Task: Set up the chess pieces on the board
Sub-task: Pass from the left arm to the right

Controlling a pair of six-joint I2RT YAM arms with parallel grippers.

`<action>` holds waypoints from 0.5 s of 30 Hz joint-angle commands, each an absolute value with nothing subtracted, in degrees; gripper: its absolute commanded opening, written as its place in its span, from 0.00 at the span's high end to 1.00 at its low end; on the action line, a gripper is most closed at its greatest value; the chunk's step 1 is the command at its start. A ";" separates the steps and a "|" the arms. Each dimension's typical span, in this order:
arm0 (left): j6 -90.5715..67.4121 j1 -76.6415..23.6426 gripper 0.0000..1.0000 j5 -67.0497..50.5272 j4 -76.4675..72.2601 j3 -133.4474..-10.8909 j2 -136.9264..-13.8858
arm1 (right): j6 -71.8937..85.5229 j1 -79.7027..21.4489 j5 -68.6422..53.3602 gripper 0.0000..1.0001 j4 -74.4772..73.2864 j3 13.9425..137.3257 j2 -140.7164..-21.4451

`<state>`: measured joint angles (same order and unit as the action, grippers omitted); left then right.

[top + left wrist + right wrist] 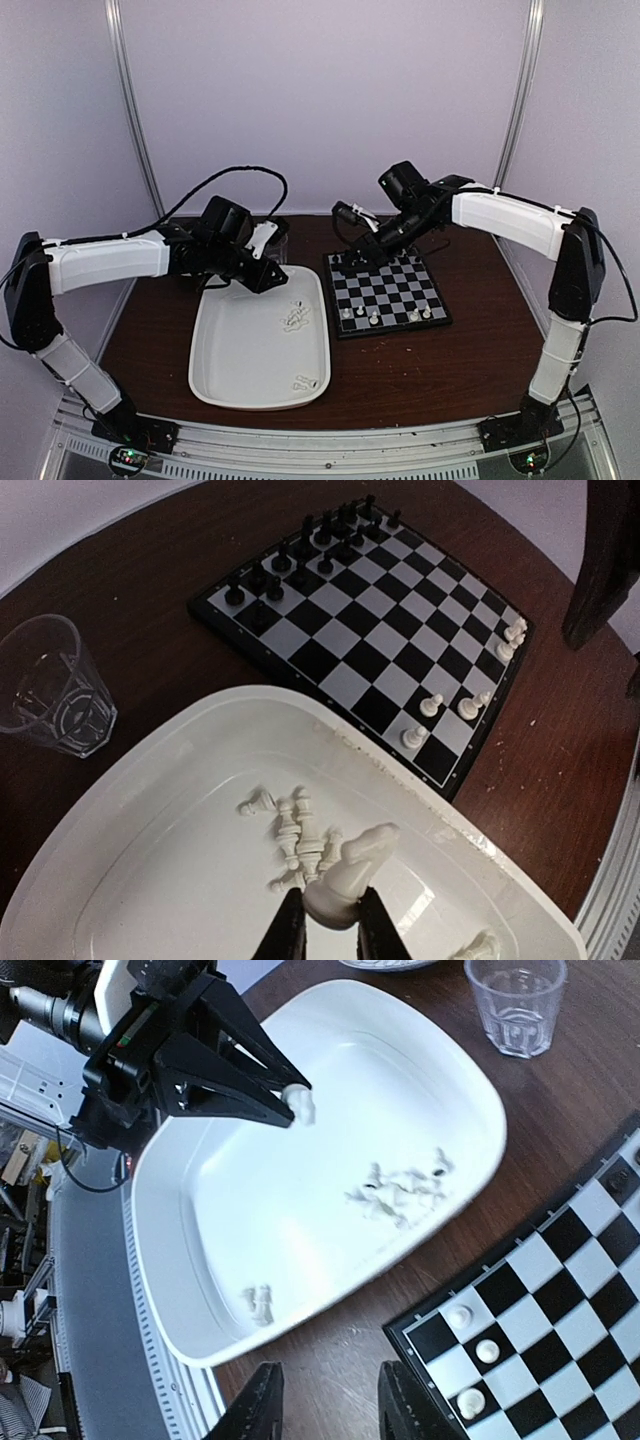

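Hovering over the far end of one white oblong tray (225, 360), the left gripper (328, 912) is pinched narrow on a white knight (360, 860). It grips the base, and the horse head leans up and to the right. One clear ribbed glass (55, 685) stands on the dark wooden table (400, 370) beyond the tray's far edge.

Inside the tray, a loose heap (300, 840) of tiny plain white chess pieces lies tumbled toward the right wall. There are about seven, too tangled for an exact count. Two more (303, 381) lie by the near right corner.

Just beside the tray's right edge sits the board (395, 285), small and square, with black and pale grey checks and a thin black rim. Black chessmen (300, 555) crowd the rows along its far edge, too small to count. Five white pieces (374, 318) stand upright along the near edge: three toward the near left corner and two toward the near right.

Above the board's far left corner, the right gripper (330, 1397) has its fingers spread apart with nothing between them.
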<state>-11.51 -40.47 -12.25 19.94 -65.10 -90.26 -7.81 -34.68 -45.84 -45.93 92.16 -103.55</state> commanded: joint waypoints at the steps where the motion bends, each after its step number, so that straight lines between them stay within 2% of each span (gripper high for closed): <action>1: -17.94 -41.10 0.86 -14.09 10.42 -62.22 -86.21 | 1.36 -38.20 -48.80 0.64 -44.99 99.19 -108.79; 7: -22.28 -41.85 0.85 -16.63 5.03 -59.33 -84.55 | 5.19 -41.56 -49.49 0.64 -44.89 106.15 -114.22; 15: -24.06 -42.82 0.84 -18.95 1.16 -58.11 -85.56 | 7.00 -42.50 -49.31 0.65 -43.84 108.10 -116.12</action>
<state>-22.13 -42.50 -16.53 6.85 -59.20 -85.41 5.06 -42.22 -48.60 -45.01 106.39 -115.18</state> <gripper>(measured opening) 0.157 0.358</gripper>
